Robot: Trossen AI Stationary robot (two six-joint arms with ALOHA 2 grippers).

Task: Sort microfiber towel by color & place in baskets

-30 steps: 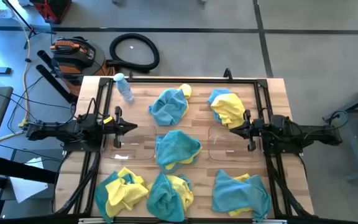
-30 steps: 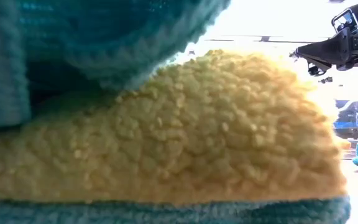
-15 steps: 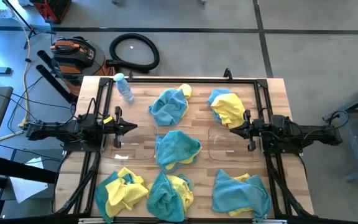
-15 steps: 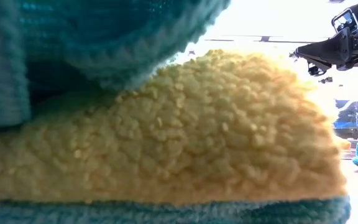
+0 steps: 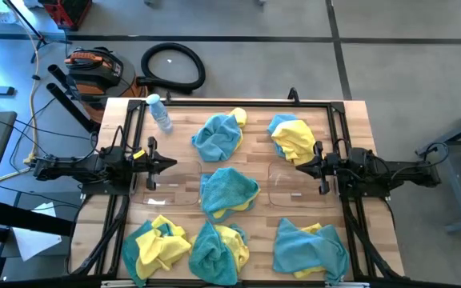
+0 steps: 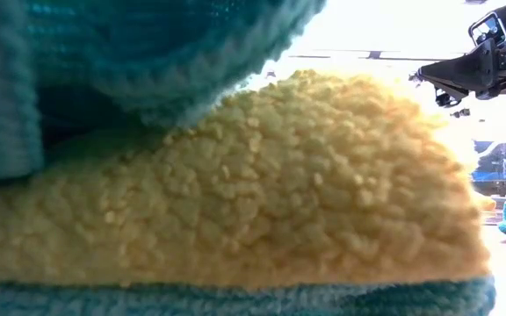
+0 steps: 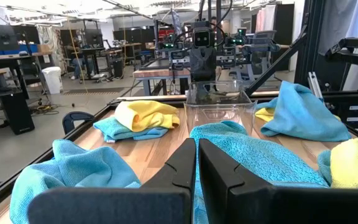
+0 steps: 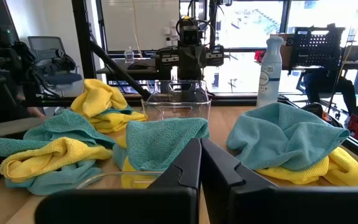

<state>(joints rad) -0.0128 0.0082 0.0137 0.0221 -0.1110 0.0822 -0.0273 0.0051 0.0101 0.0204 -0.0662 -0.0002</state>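
Left end effector (image 5: 169, 165) closed, empty, poised over the left basket (image 5: 169, 192); right end effector (image 5: 301, 169) closed, empty, over the right basket (image 5: 290, 190). Both baskets hold nothing. Microfiber towels lie on the surface (image 5: 254, 128) in six mixed teal-and-yellow heaps: the centre heap (image 5: 229, 190) between the two end effectors, two beyond them, three on the near side

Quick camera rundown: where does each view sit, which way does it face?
High: overhead, straight down; both arms, left gripper, right gripper.
Low: table height, blocked by a yellow towel; an arm at upper right.
Left wrist: faces the right arm, over its own shut fingers.
Right wrist: faces the left arm.
Both wrists share the middle teal towel.
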